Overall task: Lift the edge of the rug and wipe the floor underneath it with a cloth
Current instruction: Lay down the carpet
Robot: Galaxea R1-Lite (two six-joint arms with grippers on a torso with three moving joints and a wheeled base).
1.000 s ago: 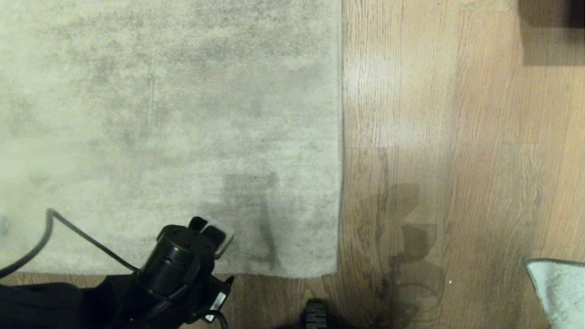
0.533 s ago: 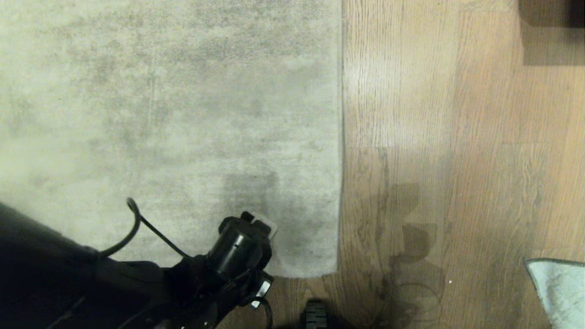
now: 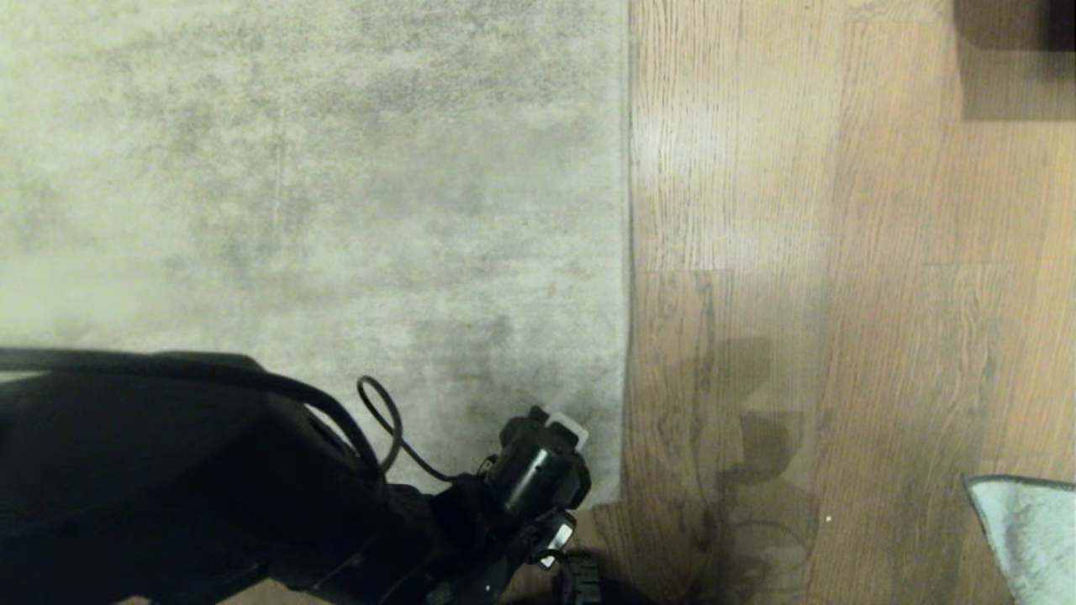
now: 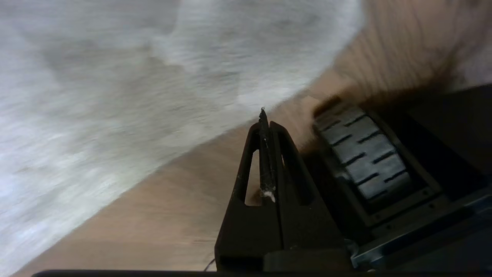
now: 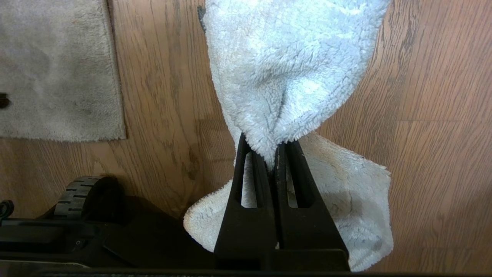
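The mottled beige-grey rug (image 3: 294, 193) lies flat, its rug edge (image 3: 626, 252) running straight down to a corner (image 3: 616, 497) near my base. My left arm's wrist (image 3: 538, 472) hovers just inside that corner. In the left wrist view the left gripper (image 4: 266, 115) is shut, holding only a wisp of fluff, over bare floor (image 4: 153, 215) beside the rug's border (image 4: 200, 134). The pale mint-blue cloth (image 5: 292, 65) hangs over the wood floor (image 5: 442, 96) with my right gripper (image 5: 269, 148) shut on it. One end of the cloth (image 3: 1025, 538) shows at the head view's lower right.
Wood-plank floor (image 3: 841, 252) stretches to the right of the rug. A dark piece of furniture (image 3: 1013, 25) stands at the far right corner. My base's treaded wheel (image 4: 361, 154) sits close to the left gripper and also shows as a wheel (image 5: 77, 196) near the rug corner (image 5: 57, 77).
My left arm has swung right along the rug's near border, from mid-rug to just inside the corner. The rug and the cloth have stayed put.
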